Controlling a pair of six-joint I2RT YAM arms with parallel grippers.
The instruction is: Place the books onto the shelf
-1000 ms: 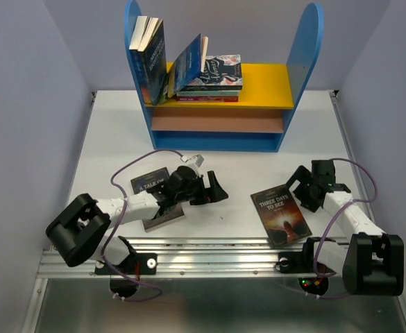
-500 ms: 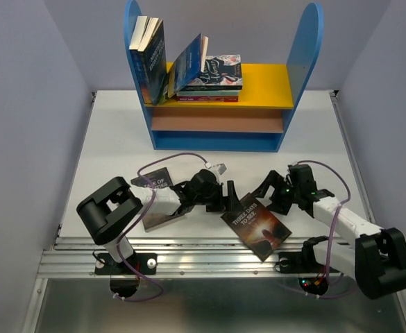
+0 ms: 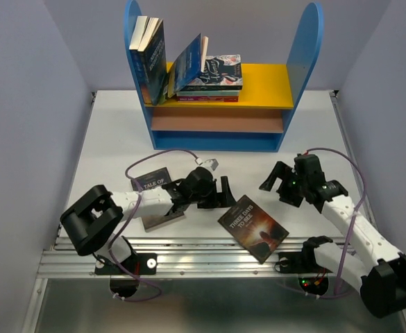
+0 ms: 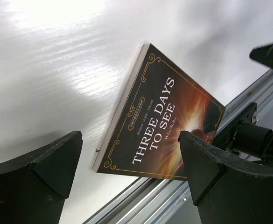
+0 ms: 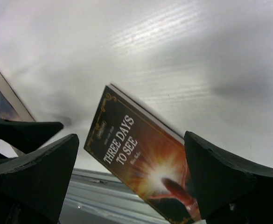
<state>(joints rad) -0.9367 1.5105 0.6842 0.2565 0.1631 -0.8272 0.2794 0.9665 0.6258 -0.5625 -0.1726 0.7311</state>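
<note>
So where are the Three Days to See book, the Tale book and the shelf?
Three Days to See book [image 3: 252, 227]: top view, middle of its cover.
Tale book [image 3: 152, 182]: top view, its white title.
shelf [image 3: 307, 41]: top view, right blue side panel.

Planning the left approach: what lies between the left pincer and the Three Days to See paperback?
Only bare white tabletop, per the top view, separates the left pincer from the dark brown paperback.

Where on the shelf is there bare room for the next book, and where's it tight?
Free: the yellow upper board from the flat stack to the right blue panel, and the salmon middle board, bare end to end. Crowded: the left end, where leaning books fill the space between left panel and stack.
</note>
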